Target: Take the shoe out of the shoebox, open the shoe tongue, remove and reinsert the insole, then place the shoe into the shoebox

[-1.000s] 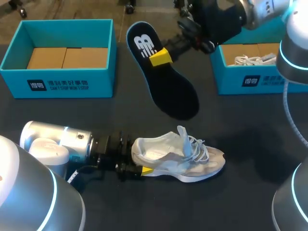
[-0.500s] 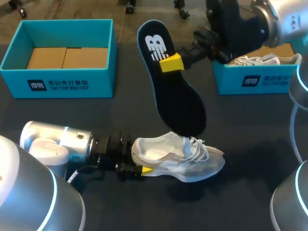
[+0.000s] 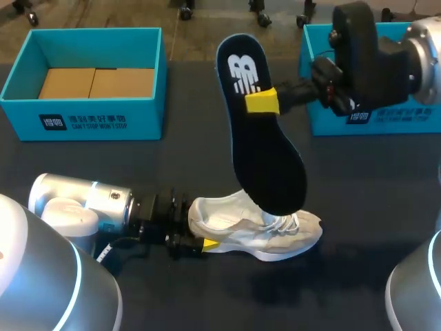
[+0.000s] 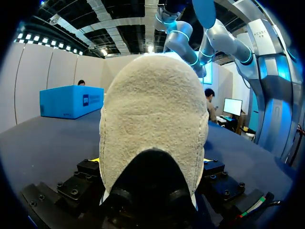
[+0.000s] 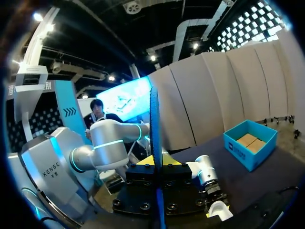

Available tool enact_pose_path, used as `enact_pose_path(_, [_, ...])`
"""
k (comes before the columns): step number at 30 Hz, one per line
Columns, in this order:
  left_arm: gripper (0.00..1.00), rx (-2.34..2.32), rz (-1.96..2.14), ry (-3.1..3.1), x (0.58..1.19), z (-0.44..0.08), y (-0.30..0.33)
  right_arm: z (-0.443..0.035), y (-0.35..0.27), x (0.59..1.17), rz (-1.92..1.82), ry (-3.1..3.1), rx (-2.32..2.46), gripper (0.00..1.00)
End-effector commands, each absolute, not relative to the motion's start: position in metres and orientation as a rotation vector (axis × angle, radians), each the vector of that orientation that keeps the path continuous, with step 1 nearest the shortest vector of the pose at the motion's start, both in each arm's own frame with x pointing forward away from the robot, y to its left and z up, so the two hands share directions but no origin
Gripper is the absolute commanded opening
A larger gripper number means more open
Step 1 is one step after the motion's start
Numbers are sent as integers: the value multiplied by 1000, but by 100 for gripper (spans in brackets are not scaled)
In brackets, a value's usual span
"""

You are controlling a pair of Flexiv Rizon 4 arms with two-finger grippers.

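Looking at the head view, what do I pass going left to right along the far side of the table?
Left shoebox → insole → right shoebox.

Logged a big white logo (image 3: 242, 72) on the heel end of the dark insole (image 3: 270, 162). The left shoebox (image 3: 21, 103) had a label (image 3: 83, 123) on its front wall: a dark square mark and two lines of dark print, too small for me to read. The right shoebox (image 3: 324, 125) carried the same kind of label, its top edge cut off by my right arm (image 3: 386, 62). In the right wrist view, dark capitals (image 5: 49, 167) ran along my body's casing.
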State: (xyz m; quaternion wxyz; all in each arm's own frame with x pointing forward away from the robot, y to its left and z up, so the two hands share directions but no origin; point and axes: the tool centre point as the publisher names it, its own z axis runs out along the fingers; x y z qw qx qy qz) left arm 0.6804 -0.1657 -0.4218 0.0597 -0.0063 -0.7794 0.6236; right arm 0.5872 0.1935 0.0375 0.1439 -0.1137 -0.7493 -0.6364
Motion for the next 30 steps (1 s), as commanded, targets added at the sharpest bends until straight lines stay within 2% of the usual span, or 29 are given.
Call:
enact_pose_path(1, [0, -19, 1888, -2359, 682, -426, -167, 45, 188, 581, -1856, -2169, -381, 0])
enact_pose_path(22, [0, -25, 1890, -2360, 683, -426, -167, 52, 177, 578, -1838, -2130, -338, 0])
enact_pose_path(25, [48, -38, 1878, -2356, 683, -425, -165, 52, 177, 578, -1838, -2130, -338, 0])
enact_pose_path(26, [89, -53, 1870, -2350, 683, -425, -163, 52, 177, 578, -1838, -2130, -338, 0])
enact_pose_path(27, [100, -58, 1871, -2351, 683, -424, -162, 52, 177, 578, -1838, -2130, -338, 0])
enact_pose_path(30, [100, -88, 1863, -2351, 683, -422, -155, 52, 177, 578, -1838, -2130, -338, 0])
